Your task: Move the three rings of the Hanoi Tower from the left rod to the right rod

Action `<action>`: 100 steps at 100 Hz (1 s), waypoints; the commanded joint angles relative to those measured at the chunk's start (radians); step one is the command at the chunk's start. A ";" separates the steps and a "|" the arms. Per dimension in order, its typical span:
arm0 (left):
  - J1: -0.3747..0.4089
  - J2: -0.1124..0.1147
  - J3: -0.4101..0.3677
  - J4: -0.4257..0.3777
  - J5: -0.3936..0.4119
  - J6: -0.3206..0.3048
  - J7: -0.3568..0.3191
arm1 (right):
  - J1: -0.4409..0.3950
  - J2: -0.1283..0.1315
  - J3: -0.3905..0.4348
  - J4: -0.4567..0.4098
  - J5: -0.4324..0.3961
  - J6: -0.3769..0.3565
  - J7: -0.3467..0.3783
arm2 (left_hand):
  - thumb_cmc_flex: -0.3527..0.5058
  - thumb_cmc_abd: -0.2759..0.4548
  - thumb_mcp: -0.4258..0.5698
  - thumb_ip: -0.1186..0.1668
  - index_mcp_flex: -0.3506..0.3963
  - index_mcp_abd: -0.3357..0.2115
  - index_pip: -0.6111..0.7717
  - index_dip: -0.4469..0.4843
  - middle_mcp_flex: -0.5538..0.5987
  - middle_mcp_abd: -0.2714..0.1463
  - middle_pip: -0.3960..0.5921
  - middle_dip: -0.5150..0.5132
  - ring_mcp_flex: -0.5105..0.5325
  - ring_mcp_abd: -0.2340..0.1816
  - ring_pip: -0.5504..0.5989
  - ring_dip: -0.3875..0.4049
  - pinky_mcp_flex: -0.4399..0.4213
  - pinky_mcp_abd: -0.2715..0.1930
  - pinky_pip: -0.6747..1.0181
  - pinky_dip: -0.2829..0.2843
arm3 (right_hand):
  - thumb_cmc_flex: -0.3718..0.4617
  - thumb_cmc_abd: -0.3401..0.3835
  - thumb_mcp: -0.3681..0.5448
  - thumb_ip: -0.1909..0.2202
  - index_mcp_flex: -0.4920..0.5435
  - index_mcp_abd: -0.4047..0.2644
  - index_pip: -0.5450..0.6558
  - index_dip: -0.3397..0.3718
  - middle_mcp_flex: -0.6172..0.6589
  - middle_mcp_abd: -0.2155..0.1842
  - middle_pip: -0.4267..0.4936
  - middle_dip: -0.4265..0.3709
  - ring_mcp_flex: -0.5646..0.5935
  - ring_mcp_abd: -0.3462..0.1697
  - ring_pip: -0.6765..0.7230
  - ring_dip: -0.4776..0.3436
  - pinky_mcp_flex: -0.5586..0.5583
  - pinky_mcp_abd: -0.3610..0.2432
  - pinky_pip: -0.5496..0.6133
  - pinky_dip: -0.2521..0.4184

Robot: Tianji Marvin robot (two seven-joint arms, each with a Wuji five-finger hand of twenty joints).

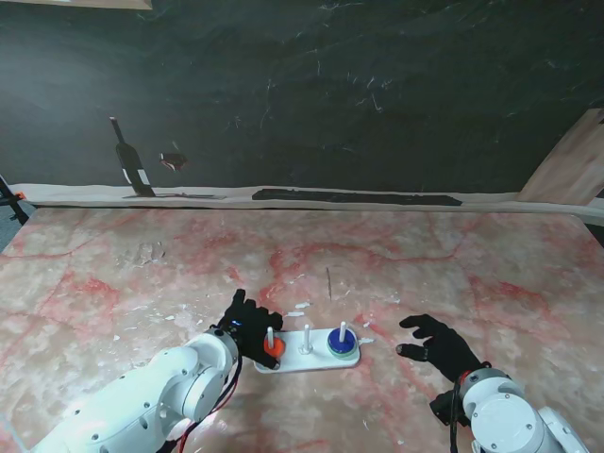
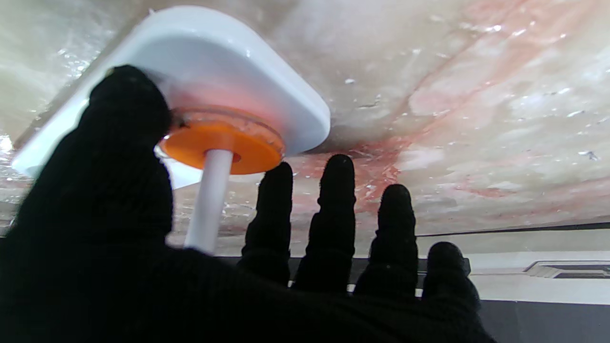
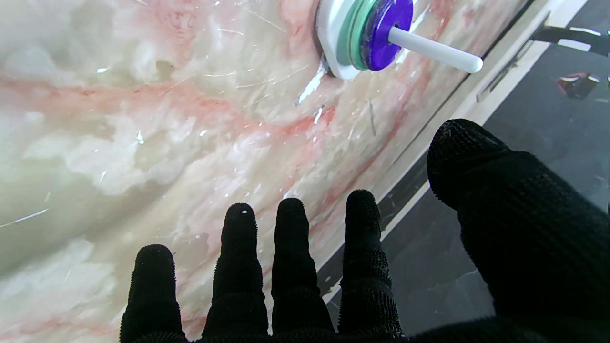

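Stand view: you see one white base (image 1: pixel 307 360) with three rods on the counter (image 1: pixel 453 274); the orange ring (image 1: pixel 274 350) sits on the left rod, the blue ring (image 1: pixel 341 342) on the right rod.
Left wrist view: your left robot hand (image 2: pixel 200 267) is spread, thumb touching the orange ring's edge, holding nothing. Close thumb and forefinger on opposite edges, then lift straight along the rod (image 2: pixel 208 200).
Right wrist view: your right robot hand (image 3: pixel 305 267) is spread, well apart from the base. Two rings, blue on green (image 3: pixel 351 33), sit there.
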 commanded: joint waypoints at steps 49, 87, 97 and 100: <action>0.004 0.006 0.020 0.024 0.019 -0.008 -0.003 | -0.006 -0.003 -0.003 -0.003 0.003 0.000 0.000 | 0.061 -0.018 0.229 0.077 0.096 -0.046 0.077 0.059 0.110 -0.091 0.055 0.060 0.080 -0.022 0.052 0.033 -0.008 0.004 0.015 0.043 | 0.003 -0.003 -0.011 0.033 -0.045 0.001 0.007 -0.010 -0.005 0.002 0.008 0.008 0.023 0.004 0.007 0.011 0.001 0.001 0.026 -0.015; 0.007 0.005 0.025 0.036 0.018 -0.023 0.017 | -0.005 -0.005 -0.003 0.001 0.005 -0.005 -0.008 | 0.086 0.008 0.283 0.102 0.155 -0.069 0.123 0.081 0.184 -0.112 0.086 0.080 0.114 -0.038 0.066 0.036 -0.006 -0.005 0.027 0.062 | 0.003 -0.004 -0.008 0.033 -0.042 0.005 0.009 -0.009 0.002 0.005 0.011 0.009 0.033 0.009 0.009 0.012 0.003 0.002 0.035 -0.013; 0.012 0.005 0.022 0.037 0.018 -0.023 0.021 | -0.005 -0.006 -0.003 0.001 0.006 -0.007 -0.008 | 0.095 0.016 0.301 0.112 0.163 -0.067 0.134 0.086 0.201 -0.113 0.094 0.085 0.124 -0.041 0.070 0.037 -0.003 -0.007 0.034 0.066 | 0.002 -0.005 -0.007 0.032 -0.041 0.005 0.010 -0.009 0.003 0.005 0.011 0.009 0.036 0.010 0.010 0.012 0.003 0.002 0.037 -0.013; 0.014 0.005 0.021 0.037 0.018 -0.023 0.023 | -0.005 -0.006 -0.003 0.002 0.007 -0.008 -0.009 | 0.096 0.017 0.308 0.117 0.165 -0.068 0.138 0.088 0.204 -0.121 0.096 0.087 0.126 -0.043 0.072 0.038 -0.002 -0.007 0.037 0.067 | 0.002 -0.005 -0.007 0.033 -0.040 0.005 0.011 -0.009 0.004 0.005 0.011 0.009 0.037 0.009 0.010 0.012 0.003 0.003 0.038 -0.013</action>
